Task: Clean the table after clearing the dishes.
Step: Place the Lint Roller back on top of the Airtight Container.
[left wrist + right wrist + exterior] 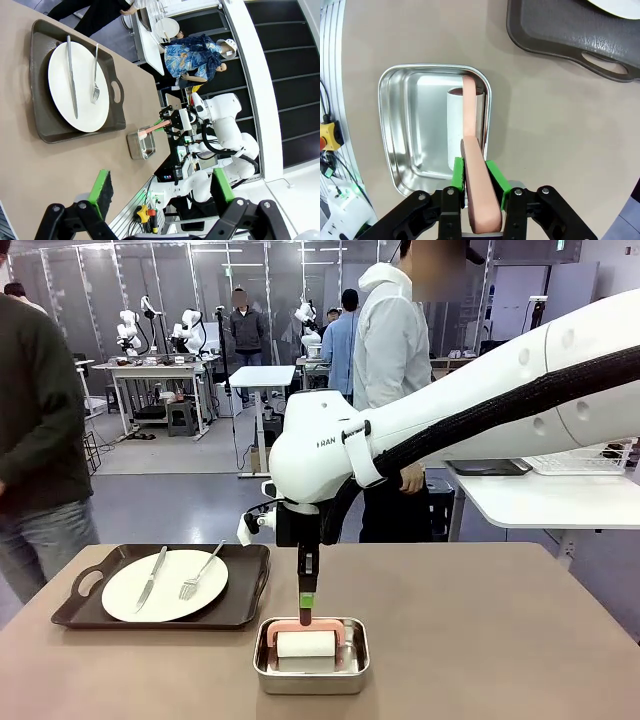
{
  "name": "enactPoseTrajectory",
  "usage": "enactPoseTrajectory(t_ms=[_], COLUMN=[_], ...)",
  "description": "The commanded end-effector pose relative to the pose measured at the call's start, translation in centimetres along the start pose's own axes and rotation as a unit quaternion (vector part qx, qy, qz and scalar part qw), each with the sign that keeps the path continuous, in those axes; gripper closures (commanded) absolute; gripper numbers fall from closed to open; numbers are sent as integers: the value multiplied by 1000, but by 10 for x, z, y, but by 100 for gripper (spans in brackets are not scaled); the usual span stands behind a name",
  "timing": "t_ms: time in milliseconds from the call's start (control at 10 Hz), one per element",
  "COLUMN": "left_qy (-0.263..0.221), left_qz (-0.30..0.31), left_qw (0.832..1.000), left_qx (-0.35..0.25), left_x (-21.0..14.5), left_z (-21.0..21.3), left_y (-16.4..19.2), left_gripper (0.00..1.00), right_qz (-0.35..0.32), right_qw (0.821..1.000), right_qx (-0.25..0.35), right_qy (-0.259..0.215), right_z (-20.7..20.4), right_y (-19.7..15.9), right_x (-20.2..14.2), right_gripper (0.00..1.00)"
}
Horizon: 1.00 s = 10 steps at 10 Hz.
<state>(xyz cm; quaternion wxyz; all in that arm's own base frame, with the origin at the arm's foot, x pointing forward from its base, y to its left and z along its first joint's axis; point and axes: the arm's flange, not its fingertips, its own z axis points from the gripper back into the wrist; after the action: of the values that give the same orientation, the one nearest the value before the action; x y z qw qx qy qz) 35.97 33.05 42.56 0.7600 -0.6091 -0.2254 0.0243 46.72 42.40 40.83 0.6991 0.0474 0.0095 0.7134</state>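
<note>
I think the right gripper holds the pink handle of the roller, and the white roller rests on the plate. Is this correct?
Not fully. The right gripper does hold the pink handle, but the white roller rests in the small steel pan, not on the plate. The right wrist view shows this clearly.

Robotics laboratory: a white robot arm [450, 420] reaches over a brown table [480, 640] in an open hall with a bare grey floor [170, 490]. Behind it, workbenches [160, 368] crowded with equipment stand inside bays of metal framing [105, 290]. A yellow emergency-stop button [329, 136] and loose cables [337, 175] sit just beside the table's edge, and several people [247, 328] in everyday clothes stand among the benches at the back.
</note>
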Motion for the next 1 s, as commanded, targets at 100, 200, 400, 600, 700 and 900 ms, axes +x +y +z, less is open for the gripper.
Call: enactPoseTrajectory(t_ms=[100,200,400,600,700,900], left_qy=[-2,-2,-2,-2,-2,-2], left_qz=[-3,-3,-3,-3,-3,-3], left_qw=[1000,1000,1000,1000,1000,1000], left_qx=[0,0,0,0,0,0], left_x=[-2,-2,-2,-2,-2,-2], left_z=[2,2,2,2,2,2], left_y=[0,0,0,0,0,0], left_gripper=[0,0,0,0,0,0], right_qz=[-1,-1,0,-6,-10,-14], right_qw=[1000,1000,1000,1000,1000,1000], right_qx=[-2,-2,3,6,7,7], right_qy=[2,2,2,15,14,-8], right_z=[0,0,1,-7,-10,-11], right_y=[2,2,1,-11,-17,-23], right_x=[0,0,0,3,2,-3], right_gripper=[77,77,77,77,77,77])
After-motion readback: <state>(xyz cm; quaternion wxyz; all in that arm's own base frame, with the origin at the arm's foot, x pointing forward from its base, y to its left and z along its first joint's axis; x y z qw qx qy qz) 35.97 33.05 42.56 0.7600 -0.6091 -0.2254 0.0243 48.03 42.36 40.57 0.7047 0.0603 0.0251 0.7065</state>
